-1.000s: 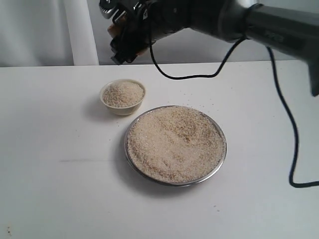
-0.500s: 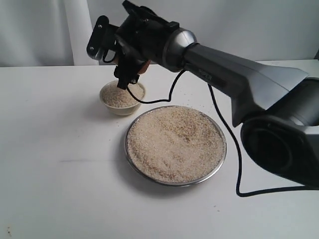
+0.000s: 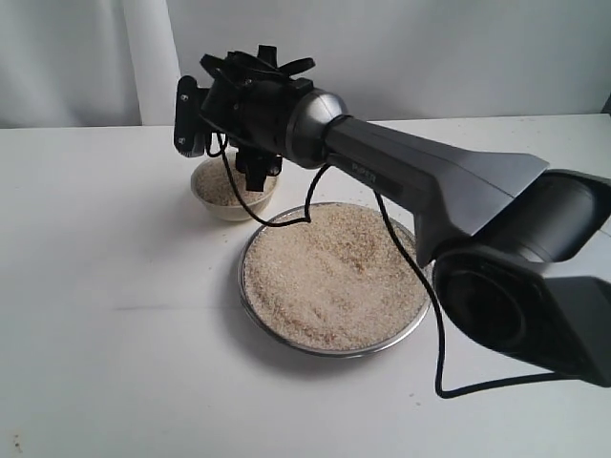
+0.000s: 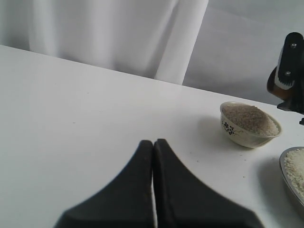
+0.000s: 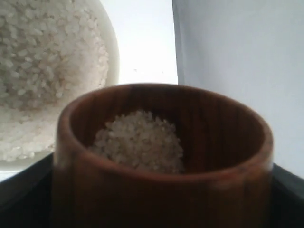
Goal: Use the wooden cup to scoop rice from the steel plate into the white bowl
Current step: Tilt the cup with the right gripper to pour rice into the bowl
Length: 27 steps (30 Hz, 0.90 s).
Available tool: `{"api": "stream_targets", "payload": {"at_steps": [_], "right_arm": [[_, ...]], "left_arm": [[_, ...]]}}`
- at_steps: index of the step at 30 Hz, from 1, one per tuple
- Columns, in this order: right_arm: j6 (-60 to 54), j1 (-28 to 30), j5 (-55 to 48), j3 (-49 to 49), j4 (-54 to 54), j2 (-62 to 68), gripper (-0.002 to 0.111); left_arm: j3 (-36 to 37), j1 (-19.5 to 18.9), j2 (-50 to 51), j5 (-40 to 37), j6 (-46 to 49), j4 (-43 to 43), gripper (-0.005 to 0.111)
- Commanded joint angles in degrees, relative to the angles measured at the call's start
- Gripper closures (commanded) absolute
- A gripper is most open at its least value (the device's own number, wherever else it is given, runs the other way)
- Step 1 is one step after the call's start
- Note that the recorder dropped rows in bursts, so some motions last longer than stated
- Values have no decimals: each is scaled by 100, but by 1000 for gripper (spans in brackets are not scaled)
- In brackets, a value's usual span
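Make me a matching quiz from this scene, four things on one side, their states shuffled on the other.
1 wooden cup
2 white bowl
3 steel plate
4 left gripper

A shut, holding nothing
B wide, covered with rice
C small, heaped with rice
D gripped, some rice inside

Pairs: 1-D, 2-C, 3-B, 4-A

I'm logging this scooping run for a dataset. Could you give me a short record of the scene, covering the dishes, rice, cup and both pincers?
wooden cup: gripped by the right pincer, raised close above the white bowl
cup contents: a small heap of rice, well below the brim
white bowl: heaped with rice
steel plate: nearly full of rice, beside the bowl
left pincer: shut, holding nothing, over the bare table
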<state>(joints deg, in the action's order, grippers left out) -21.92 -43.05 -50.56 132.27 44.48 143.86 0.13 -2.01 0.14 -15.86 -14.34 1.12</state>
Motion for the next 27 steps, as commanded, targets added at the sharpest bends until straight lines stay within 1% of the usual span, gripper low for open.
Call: {"api": "stream_targets", "payload": {"at_steps": [1,6,13,16,21,27], "right_arm": [[-184,-98,-49,47,520,38,108],[-225,-209,-131,47,1112,146,108],[-827,-282,-245,47,1309,171,108],[-827,-318,-238,47,1457,171,108],[-1209,-350,-296,47,1490,171,108],[-1366,-362,-296,47,1687,171,108]], "left_arm": [[-13,27,-14,57,-22,-9,107],[-13,27,-14,57,-22,-9,107],[-13,27,-14,57,-22,-9,107],[-13,27,-14,57,-22,-9,107],[-13,27,-14,57,-22,-9,107],[-13,27,-14,57,-22,-9,107]]}}
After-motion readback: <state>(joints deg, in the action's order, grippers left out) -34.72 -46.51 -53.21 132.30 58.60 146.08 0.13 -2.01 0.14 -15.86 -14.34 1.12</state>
